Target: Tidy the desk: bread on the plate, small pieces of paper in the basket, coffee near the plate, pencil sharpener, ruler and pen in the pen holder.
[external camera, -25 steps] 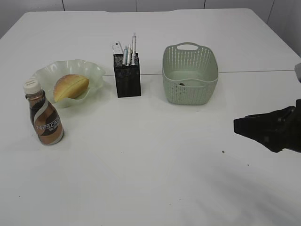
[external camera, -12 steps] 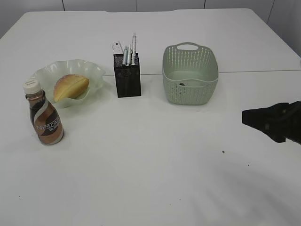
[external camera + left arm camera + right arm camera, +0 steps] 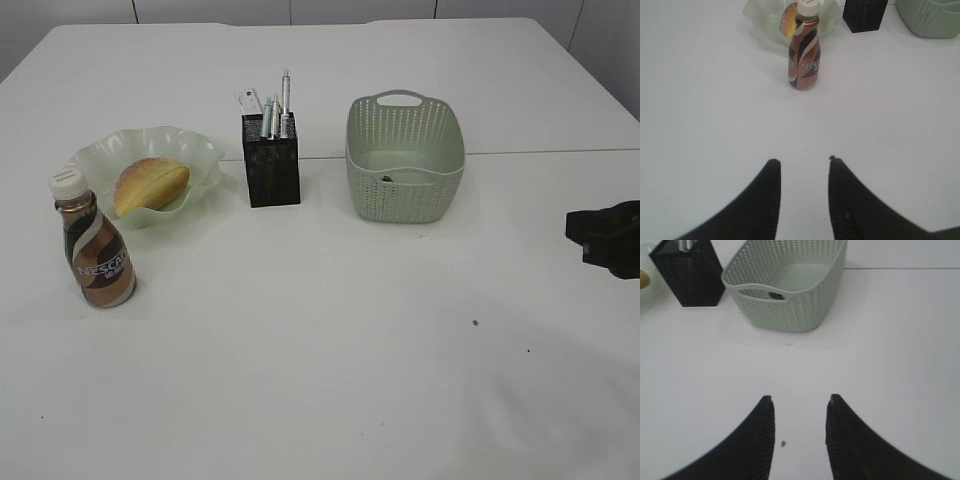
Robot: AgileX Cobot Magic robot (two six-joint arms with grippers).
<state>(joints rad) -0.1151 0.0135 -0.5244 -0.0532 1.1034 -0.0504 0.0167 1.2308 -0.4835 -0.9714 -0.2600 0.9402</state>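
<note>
While nothing sits between either pair of black ribbed fingers, both parted by a narrow gap and empty: left gripper (image 3: 802, 160) over bare white surface (image 3: 330, 380), right gripper (image 3: 799, 399) likewise, only its dark bulk at the right edge in the exterior view. Nearest, standing upright just in front of the plate, presumably so set to count as near it: brown Nescafe coffee bottle (image 3: 93, 250), white swirl label, white cap, smooth and glossy. Behind, touching nothing else: pale green translucent glass plate (image 3: 90, 160) with ruffled rim, cradling golden-yellow oval creased bread bun (image 3: 150, 185). Farther right: small black square pen holder (image 3: 271, 170), pens and a clear ruler (image 3: 250, 103) upright inside. Beyond, sage-green perforated plastic basket (image 3: 405, 185), a small dark scrap within. Apparently tidied already.
</note>
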